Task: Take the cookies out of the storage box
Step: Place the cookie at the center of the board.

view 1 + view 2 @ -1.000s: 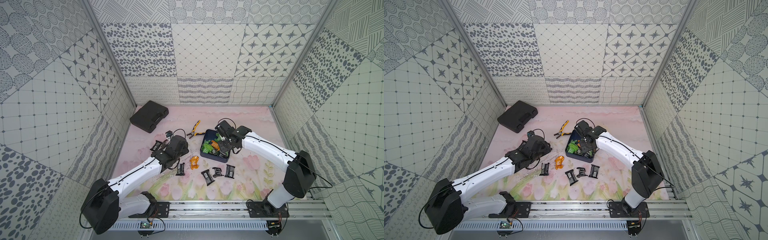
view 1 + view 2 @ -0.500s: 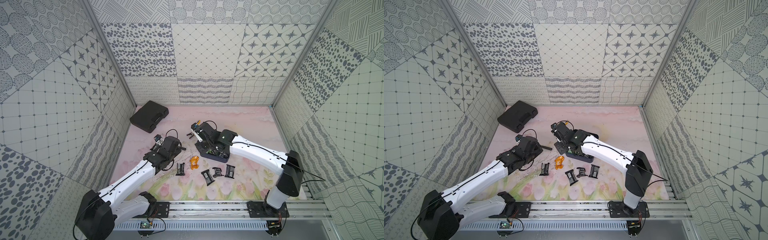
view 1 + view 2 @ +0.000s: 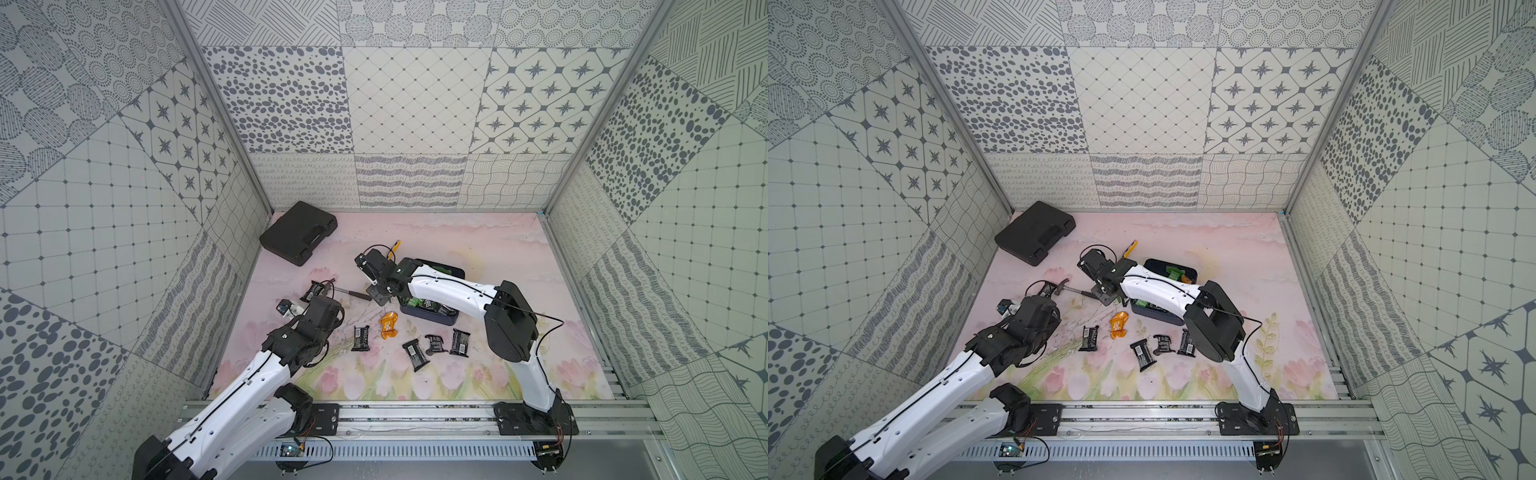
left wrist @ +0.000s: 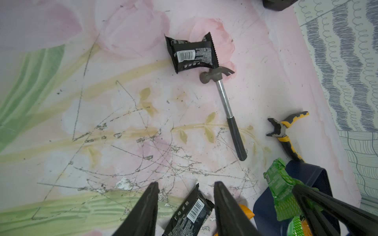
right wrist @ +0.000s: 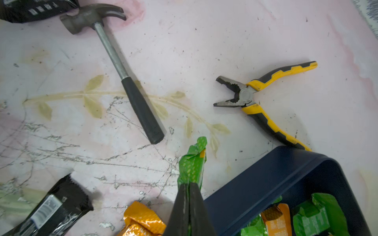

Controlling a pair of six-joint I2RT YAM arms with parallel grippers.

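Unlike the top views, the right wrist view is showing the right hand (image 5: 189, 187) pinching a green cookie (image 5: 192, 163) beside the box (image 5: 266, 179), hammer (image 5: 122, 69) and pliers (image 5: 247, 96); the left hand (image 4: 186, 183) is hanging part-open, empty.

Wore glossy white shells on the left arm (image 3: 249, 382) and the right arm (image 3: 449, 291), dotted with small dark screw holes. Joined those links with bulky matte-black housings. Carried thin black cables (image 3: 549, 318) alongside. Ended in black tapering fingers (image 4: 144, 210). Stood on black base plates (image 3: 536, 417).
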